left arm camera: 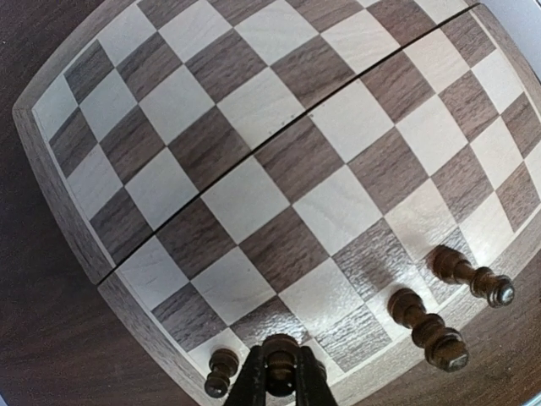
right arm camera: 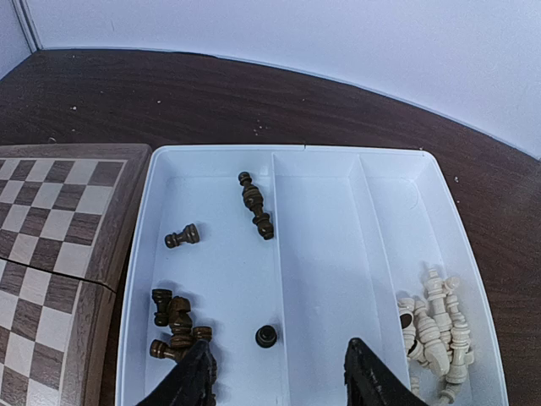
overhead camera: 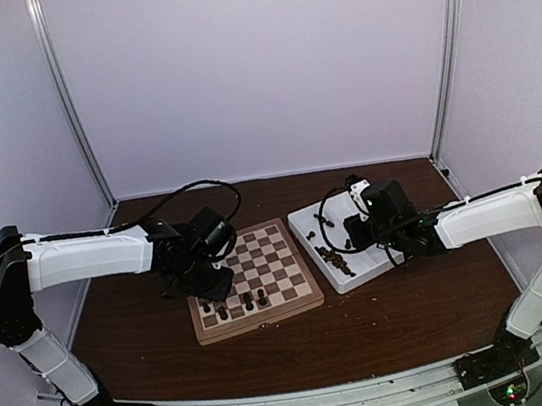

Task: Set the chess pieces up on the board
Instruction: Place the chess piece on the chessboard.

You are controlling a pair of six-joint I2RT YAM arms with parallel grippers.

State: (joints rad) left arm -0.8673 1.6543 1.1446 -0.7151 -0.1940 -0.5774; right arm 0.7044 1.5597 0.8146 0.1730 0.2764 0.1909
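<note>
Looking down from above, the left arm [overhead camera: 87, 257] reaches over the near-left corner of the chessboard [overhead camera: 270, 254]. The board lies mid-desk [overhead camera: 151, 351] with a few dark chess pieces [overhead camera: 235, 307] on its near row, and the right arm [overhead camera: 485, 218] hangs over the white tray [overhead camera: 304, 221] beside it. Only the left wrist view shows the left fingers [left arm camera: 249, 385] clamped on a dark piece [left arm camera: 280, 351] at that near row, with a pawn [left arm camera: 221, 372] to its left and two taller pieces [left arm camera: 431, 328] to its right. Only the right wrist view shows the right fingers [right arm camera: 190, 385] partly apart and holding nothing above the tray, where loose dark pieces [right arm camera: 173, 326] lie in the left compartment; cream pieces [right arm camera: 435, 330] fill the right one.
</note>
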